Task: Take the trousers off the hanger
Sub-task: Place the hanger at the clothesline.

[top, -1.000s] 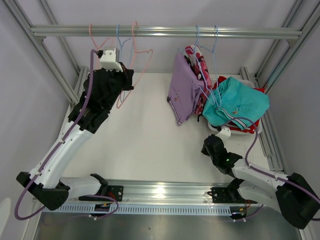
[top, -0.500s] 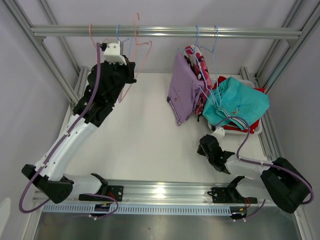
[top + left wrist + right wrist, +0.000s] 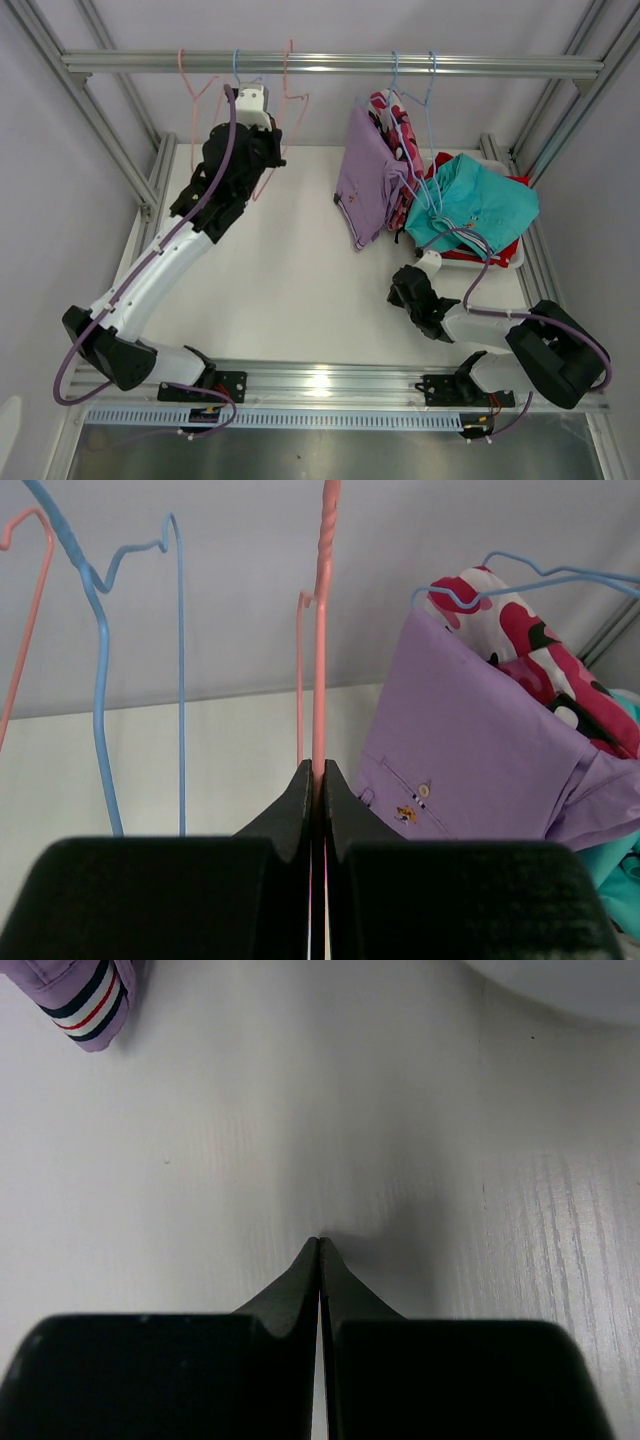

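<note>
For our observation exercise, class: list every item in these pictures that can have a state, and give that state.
left gripper, shut on the pink hanger
pink hanger, bare, gripped
right gripper, shut, holding nothing
lilac trousers, hanging from the rail
camouflage trousers, hanging behind the lilac pair
teal trousers, off the rail, heaped at the right
red trousers, lying under the teal pair

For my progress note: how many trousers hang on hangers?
2: the lilac pair and the pink camouflage pair beside it, at the right of the rail. Another may hide behind.
</note>
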### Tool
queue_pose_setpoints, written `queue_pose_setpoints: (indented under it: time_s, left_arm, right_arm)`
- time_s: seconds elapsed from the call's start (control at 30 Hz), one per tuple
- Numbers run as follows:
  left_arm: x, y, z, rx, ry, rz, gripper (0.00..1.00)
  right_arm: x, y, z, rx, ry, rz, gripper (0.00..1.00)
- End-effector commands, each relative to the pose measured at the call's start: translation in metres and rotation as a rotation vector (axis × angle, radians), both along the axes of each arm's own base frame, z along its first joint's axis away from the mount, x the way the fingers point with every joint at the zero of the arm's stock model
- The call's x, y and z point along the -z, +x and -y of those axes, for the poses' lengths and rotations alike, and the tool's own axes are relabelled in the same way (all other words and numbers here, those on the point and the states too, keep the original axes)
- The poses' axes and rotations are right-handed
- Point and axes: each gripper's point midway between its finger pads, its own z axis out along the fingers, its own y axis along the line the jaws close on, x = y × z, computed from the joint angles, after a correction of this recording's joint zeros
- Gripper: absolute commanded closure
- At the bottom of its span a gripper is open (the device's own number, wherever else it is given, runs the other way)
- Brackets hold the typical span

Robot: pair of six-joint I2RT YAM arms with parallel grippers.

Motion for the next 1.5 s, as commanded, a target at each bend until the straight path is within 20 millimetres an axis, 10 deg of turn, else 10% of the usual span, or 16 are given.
queue_pose_setpoints:
  time_s: [0.0,0.37,0.63,0.87,1.17,1.47]
  left_arm:
    - [-0.012,-0.007,-0.005,-0.006,-0.032,0.051,0.99]
    - [0.042,-0.022,-0.003,0.034,-0.036,-0.057,0.75]
    - [0.018,-0.058,-0.007,0.099,-0.117,-0.036,0.46]
    - [-0.026,-0.104,-0.003,0.247,-0.251,0.042,0.41]
    - [-0.043,-0.131,0.096,0.699,-0.460,-0.073,0.37]
    - [-0.046,-0.096,0.178,0.763,-0.503,-0.134,0.34]
  right_arm:
    - [-0.004,0.005,-0.005,-0.003,-0.003,0.016,1.00]
    - [-0.002,0.002,-0.014,-0.022,-0.015,0.011,0.97]
    - [-0.003,0.001,-0.017,-0.036,-0.025,0.013,0.96]
    - [0.000,0.002,-0.019,-0.040,-0.028,0.009,0.96]
    - [0.003,0.003,-0.023,-0.057,-0.040,-0.005,0.95]
    - [0.005,0.003,-0.024,-0.064,-0.052,-0.013,0.95]
